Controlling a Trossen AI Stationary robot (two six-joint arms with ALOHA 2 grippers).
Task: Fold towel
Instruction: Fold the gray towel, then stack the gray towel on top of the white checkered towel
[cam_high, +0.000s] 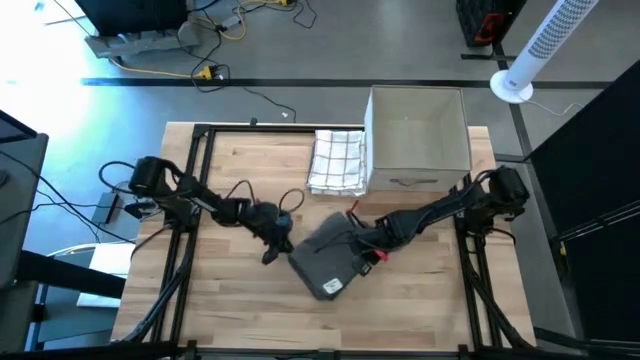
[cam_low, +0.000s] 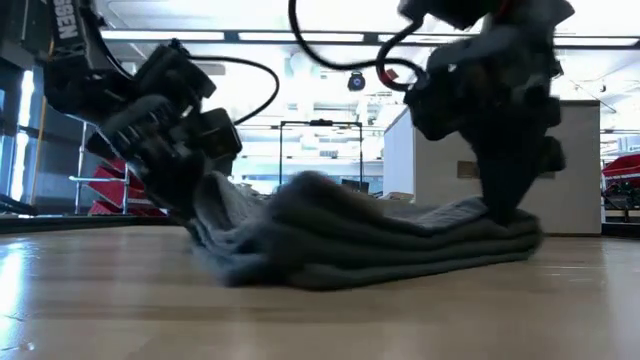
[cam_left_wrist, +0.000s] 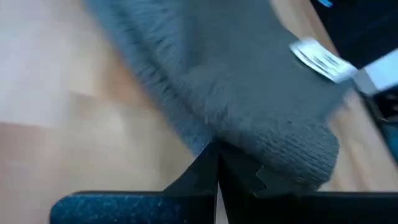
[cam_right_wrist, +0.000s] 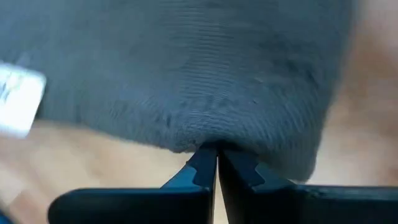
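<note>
In the right wrist view the right gripper (cam_right_wrist: 216, 163) is nearest, its two dark fingers pressed together with the edge of the grey towel (cam_right_wrist: 186, 81) pinched between their tips. The towel fills most of this view, with a white label (cam_right_wrist: 18, 99) at one side and light wood table (cam_right_wrist: 348, 193) beneath.

In the left wrist view the left gripper (cam_left_wrist: 217, 163) is likewise closed on a rolled edge of the grey towel (cam_left_wrist: 236, 87). The white label (cam_left_wrist: 320, 60) lies on the cloth farther off, and the wood table (cam_left_wrist: 74, 93) shows beside the towel.

In the low view the towel (cam_low: 370, 240) lies on the table (cam_low: 320, 320) in stacked folds, bunched up at the end where the left gripper (cam_low: 190, 210) holds it. The right gripper (cam_low: 505, 205) comes down onto the other end. A pale box (cam_low: 520, 170) stands behind.

In the high view the grey towel (cam_high: 325, 262) lies folded near the middle of the table (cam_high: 230, 310), toward its front. The left gripper (cam_high: 278, 240) meets it at its left corner and the right gripper (cam_high: 362, 245) at its right side. The white label (cam_high: 333, 287) sits near the towel's front edge. Behind, a white checked cloth (cam_high: 335, 160) lies folded, touching the left side of a cardboard box (cam_high: 418, 140).
</note>
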